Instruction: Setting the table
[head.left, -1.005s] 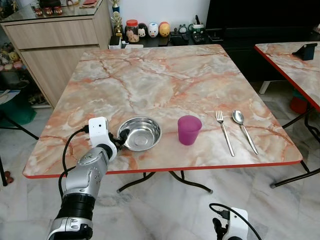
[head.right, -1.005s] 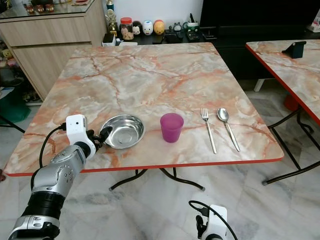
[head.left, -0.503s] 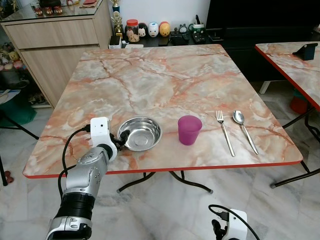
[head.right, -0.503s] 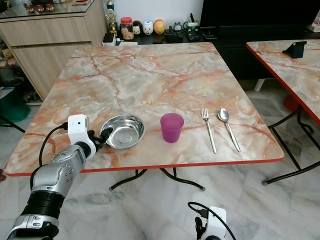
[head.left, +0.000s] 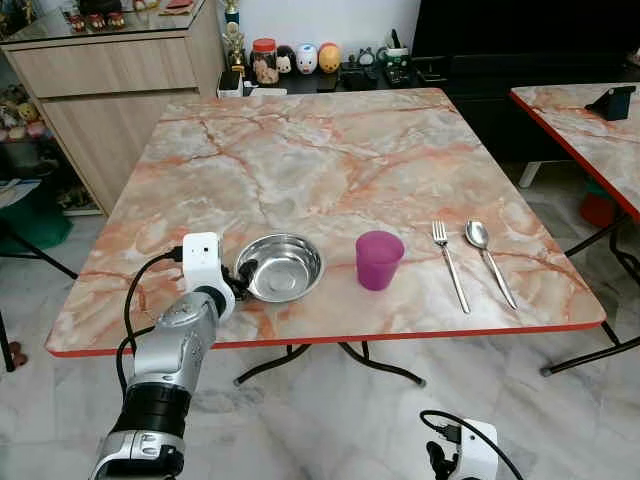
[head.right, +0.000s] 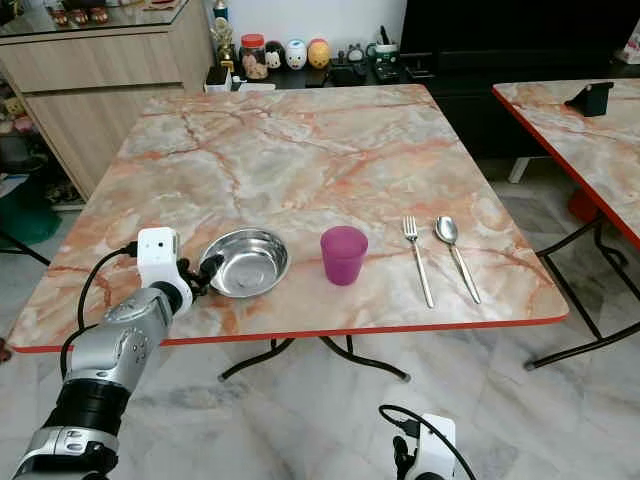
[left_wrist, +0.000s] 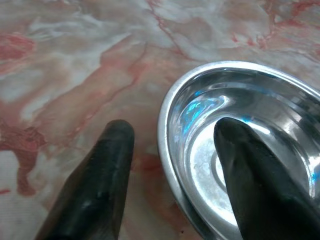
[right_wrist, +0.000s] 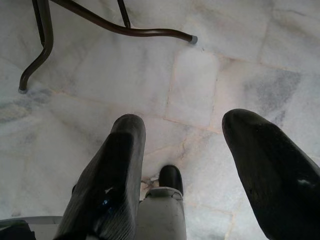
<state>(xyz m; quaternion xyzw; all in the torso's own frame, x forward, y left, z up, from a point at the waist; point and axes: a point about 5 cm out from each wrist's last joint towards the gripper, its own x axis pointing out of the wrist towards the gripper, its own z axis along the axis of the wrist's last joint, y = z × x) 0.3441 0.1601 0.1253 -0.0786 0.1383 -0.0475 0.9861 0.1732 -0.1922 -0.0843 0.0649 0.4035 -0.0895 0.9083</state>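
Your left gripper (left_wrist: 172, 150) stood at the near-left rim of the steel bowl (head.left: 285, 266), its two black fingers parted across the rim without clamping it: one fingertip (left_wrist: 116, 135) outside above the marble table (head.left: 330, 150), the other inside the bowl. Your head cameras placed that gripper at the bowl's left edge but could not separate the fingers; only your left wrist camera showed the rim running between them, with a gap on each side.

To the bowl's right along the near edge stood a purple cup (head.left: 379, 259), upright and well apart from it. Further right lay a fork (head.left: 449, 263) and, just beside it, a spoon (head.left: 489, 259), roughly parallel, handles toward you.

Your right arm hung below the tabletop. Its wrist camera showed the right gripper (right_wrist: 197, 130) with fingers spread, grasping nothing, above pale marble floor tiles (right_wrist: 220, 55) and a curved table leg (right_wrist: 120, 27).
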